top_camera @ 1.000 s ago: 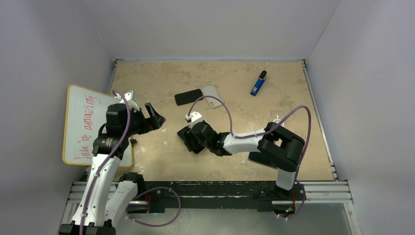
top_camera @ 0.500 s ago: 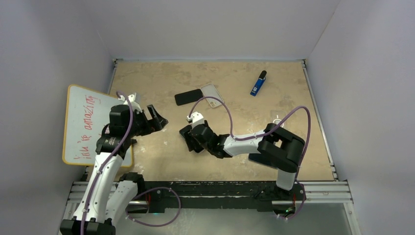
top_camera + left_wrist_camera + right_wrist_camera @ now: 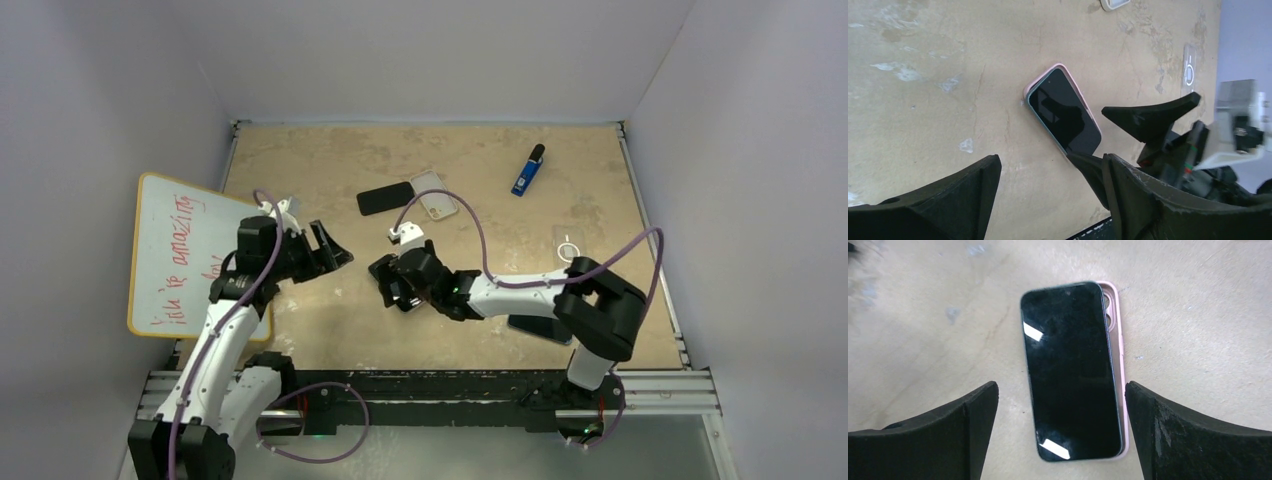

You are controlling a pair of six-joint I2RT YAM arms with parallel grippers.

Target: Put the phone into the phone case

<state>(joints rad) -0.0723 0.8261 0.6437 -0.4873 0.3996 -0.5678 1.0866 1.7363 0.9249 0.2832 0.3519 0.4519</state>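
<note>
A black phone (image 3: 1070, 370) lies face up on a pink phone case (image 3: 1118, 365) on the table. It sits askew, shifted to the left, so the case's right edge and camera cutout show. My right gripper (image 3: 1060, 390) is open and hovers just above the phone, one finger on each side, touching nothing. In the top view the right gripper (image 3: 393, 283) covers most of the phone. My left gripper (image 3: 336, 250) is open and empty, to the left of the phone. In the left wrist view the phone (image 3: 1064, 112) lies beyond my open left gripper (image 3: 1048, 162).
A second black phone (image 3: 385, 198) and a clear case (image 3: 435, 195) lie farther back. A blue object (image 3: 528, 170) lies at the back right. A whiteboard (image 3: 180, 250) leans at the left. A small clear item (image 3: 568, 246) lies at the right.
My left gripper has moved right, toward the phone. My right gripper has shifted slightly back over the phone, and the right arm's elbow has swung right. The phone has stayed put.
</note>
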